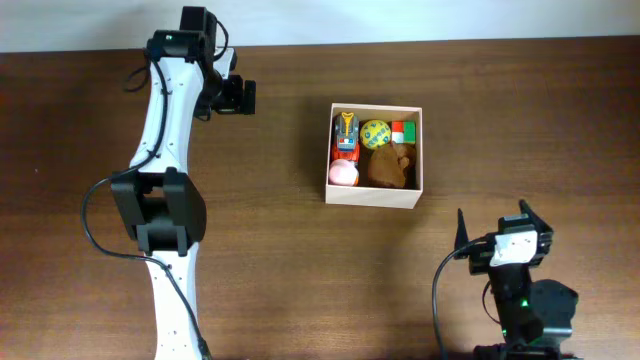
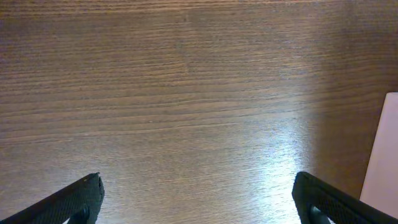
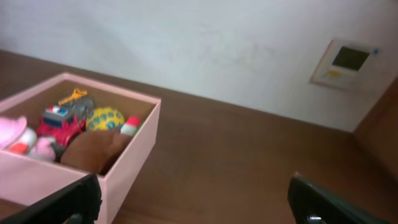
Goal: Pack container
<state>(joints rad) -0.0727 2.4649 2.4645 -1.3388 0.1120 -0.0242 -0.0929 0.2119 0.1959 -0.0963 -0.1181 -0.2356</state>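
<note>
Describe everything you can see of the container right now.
The small square open-topped box with pale outer walls and tan cardboard interior sits flat and upright on the dark wooden table, right of centre in the overhead view. It holds a red toy vehicle, a yellow green-spotted ball, a red, white and green block, a pink round toy and a brown plush lump. Only the table and these toys touch it.

You got only a sliver of the container at the left wrist view's edge; the right wrist view blurred its toys.
</note>
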